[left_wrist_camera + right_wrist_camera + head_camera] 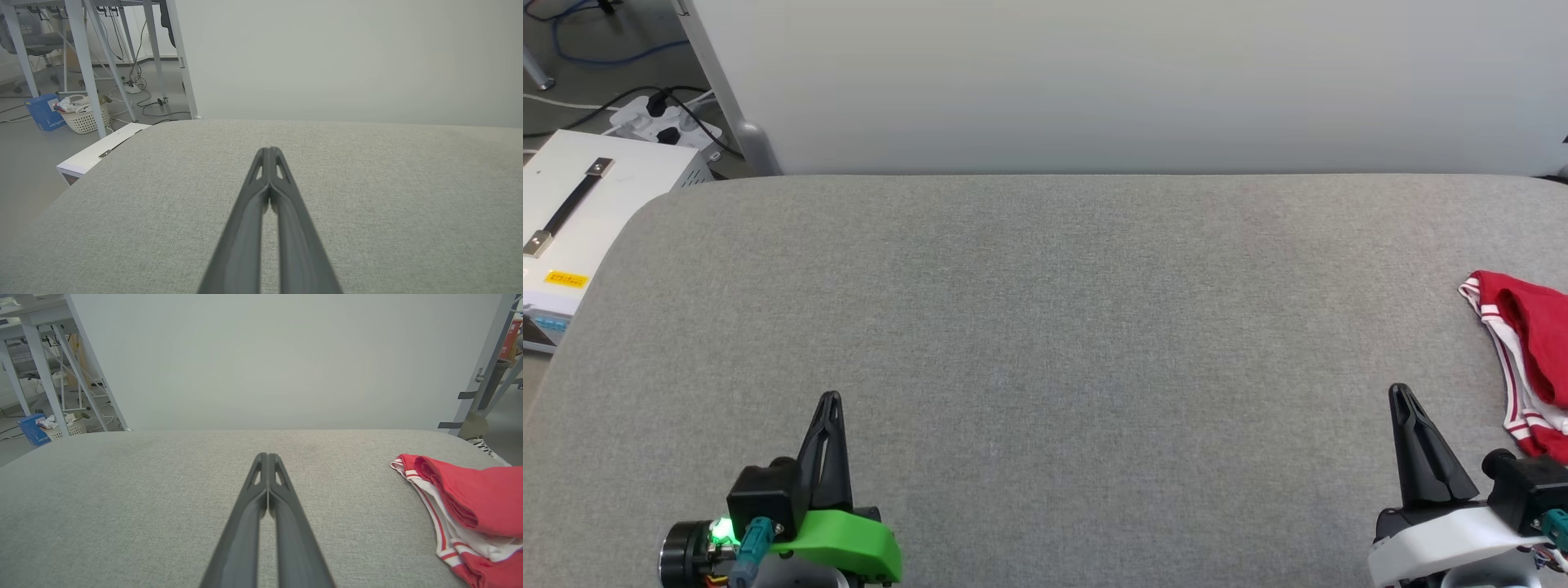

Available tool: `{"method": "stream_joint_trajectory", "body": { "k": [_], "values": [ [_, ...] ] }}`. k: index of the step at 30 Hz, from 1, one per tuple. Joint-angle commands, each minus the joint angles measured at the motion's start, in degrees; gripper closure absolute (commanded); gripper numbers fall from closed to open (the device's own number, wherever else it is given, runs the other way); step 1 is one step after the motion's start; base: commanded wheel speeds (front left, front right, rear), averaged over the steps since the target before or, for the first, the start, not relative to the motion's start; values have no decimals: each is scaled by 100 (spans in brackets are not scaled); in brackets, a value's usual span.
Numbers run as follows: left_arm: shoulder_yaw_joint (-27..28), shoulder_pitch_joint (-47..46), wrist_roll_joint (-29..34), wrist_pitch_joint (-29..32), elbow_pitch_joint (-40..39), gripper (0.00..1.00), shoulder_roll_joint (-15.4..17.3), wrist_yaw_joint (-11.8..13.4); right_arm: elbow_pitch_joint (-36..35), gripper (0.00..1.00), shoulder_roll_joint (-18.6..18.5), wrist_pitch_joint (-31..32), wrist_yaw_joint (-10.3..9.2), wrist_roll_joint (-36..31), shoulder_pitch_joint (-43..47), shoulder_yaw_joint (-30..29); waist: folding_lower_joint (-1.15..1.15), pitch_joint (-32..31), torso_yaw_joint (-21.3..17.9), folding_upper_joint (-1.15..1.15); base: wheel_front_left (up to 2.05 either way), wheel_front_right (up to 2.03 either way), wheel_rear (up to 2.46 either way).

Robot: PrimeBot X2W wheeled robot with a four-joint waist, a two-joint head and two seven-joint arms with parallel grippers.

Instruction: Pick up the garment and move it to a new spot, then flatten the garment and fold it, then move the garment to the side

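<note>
Two grippers are held level, well above the table, at the near edge of its grey fabric-covered top (1045,327). The left gripper (830,400) on its green-shelled wrist is toward the table's near left corner, and the right gripper (1399,392) on its white-shelled wrist is toward the near right corner. Each has its long dark fingers pressed together to a single point, with nothing between them. Set wide apart and pointing across the table, they look parked out of the way rather than reaching for anything.

Just past the right gripper, at the table's right edge, lies the red jersey shirt (1531,327) with white, red-striped trim. It is bunched in loose layers with the red cloth rolled over the white, and part of it runs out of the head view. A heap off to the side like that would suit a shirt waiting to be picked up. It would equally suit one already folded and pushed aside, though the layers look too slack for me to call it a neat fold.

From the shirt leftward, the table is bare cloth all the way to its rounded left corners, so there is wide room for spreading. Along its far edge stands a plain white panel (1094,82), which limits any reach beyond. Off the far left corner, on the floor, sit a white box with a black strap handle (580,212) and a power strip (662,122).
</note>
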Motion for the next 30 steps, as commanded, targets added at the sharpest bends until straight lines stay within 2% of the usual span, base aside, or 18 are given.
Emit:
{"method": "stream_joint_trajectory", "body": {
  "k": [1, 30],
  "values": [
    [17, -33, 70, 30, -28, 100, -15, -19, -21, 100, 29, 32, -1, -66, -67, 8, 0, -2, -1, 0, 0, 0, 0],
    [76, -86, 198, 364, -137, 100, -39, -46, -50, 100, 134, 366, -2, -380, -174, 24, 0, -31, -19, 0, 0, 0, 0]
  ]
}}
